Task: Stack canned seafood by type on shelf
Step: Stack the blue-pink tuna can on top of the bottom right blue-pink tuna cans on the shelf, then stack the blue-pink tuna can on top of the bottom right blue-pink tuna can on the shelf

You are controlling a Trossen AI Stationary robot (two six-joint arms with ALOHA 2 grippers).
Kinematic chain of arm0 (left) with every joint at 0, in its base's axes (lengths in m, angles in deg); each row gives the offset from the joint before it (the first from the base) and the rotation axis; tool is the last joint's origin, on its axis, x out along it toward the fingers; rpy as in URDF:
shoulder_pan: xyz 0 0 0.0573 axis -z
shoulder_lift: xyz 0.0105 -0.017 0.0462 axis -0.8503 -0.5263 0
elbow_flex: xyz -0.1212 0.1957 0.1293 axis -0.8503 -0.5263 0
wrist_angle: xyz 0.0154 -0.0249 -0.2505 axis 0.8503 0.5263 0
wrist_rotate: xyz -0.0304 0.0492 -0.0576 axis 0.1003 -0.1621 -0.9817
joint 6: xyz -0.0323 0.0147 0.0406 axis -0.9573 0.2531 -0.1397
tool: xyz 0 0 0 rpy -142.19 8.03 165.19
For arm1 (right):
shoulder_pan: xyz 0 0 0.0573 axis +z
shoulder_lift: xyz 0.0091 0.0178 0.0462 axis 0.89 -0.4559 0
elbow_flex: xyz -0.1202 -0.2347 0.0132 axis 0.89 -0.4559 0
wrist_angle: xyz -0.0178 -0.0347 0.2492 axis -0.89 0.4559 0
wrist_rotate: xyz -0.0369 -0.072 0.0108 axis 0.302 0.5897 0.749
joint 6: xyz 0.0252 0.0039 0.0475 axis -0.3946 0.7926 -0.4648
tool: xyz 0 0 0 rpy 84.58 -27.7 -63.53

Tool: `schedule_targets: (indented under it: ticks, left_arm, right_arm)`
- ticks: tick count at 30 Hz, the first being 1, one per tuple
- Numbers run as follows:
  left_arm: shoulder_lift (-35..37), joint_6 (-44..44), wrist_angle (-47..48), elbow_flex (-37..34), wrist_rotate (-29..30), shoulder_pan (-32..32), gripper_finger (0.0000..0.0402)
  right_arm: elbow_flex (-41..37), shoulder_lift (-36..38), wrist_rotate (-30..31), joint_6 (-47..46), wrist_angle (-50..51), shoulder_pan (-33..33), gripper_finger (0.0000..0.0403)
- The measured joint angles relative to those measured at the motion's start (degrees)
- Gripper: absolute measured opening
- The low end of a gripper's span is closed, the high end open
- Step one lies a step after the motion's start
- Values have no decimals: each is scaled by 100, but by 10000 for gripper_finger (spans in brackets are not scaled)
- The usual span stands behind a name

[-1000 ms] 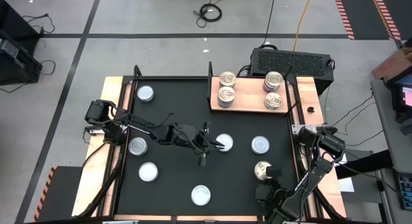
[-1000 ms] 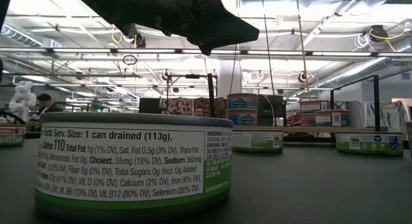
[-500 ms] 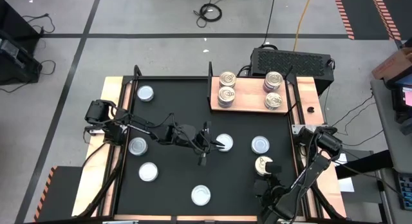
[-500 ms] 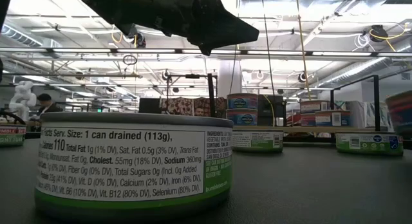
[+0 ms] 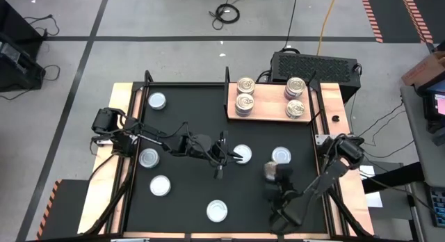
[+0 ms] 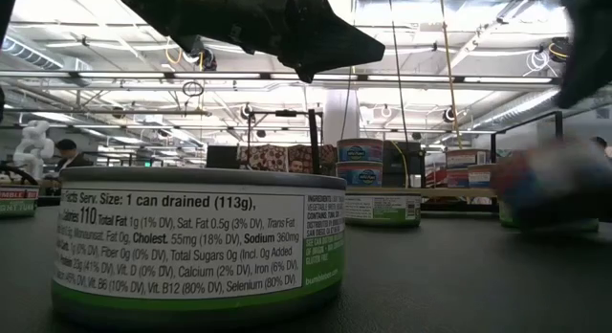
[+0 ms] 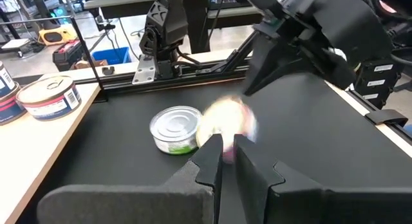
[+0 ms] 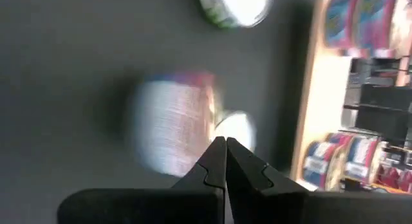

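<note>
— Right gripper?
— Fingers pressed together, nothing between them; just beside a blurred cream-gold tin, near the right side of the black table, touching or not unclear.

— Left gripper?
— Over mid-table, only a narrow slit between fingers, holding nothing, next to a silvery tin.

— Shelf?
— At the far right corner — gold-lidded tins, some stacked two high. Five silvery tins scattered over the mat, one more near the blurred tin.
</note>
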Motion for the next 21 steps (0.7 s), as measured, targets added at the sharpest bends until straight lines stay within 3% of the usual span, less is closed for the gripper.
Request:
schedule_targets:
  ticks: [8,15,18,21]
  left_arm:
    - [0,-10,9,0,2,2,42]
    - [0,-5,166,0,2,2,42]
    - [0,-4,164,0,2,0,42]
    - [0,-3,164,0,2,0,42]
  right_arm:
    - [-267,424,46,279,-31,-682,1]
    - [-271,996,-379,665,-892,-458,1]
    - [-323,1311,-280,-269,-729,-4,1]
    - [-743,1799,-15,-2311,-684,547,1]
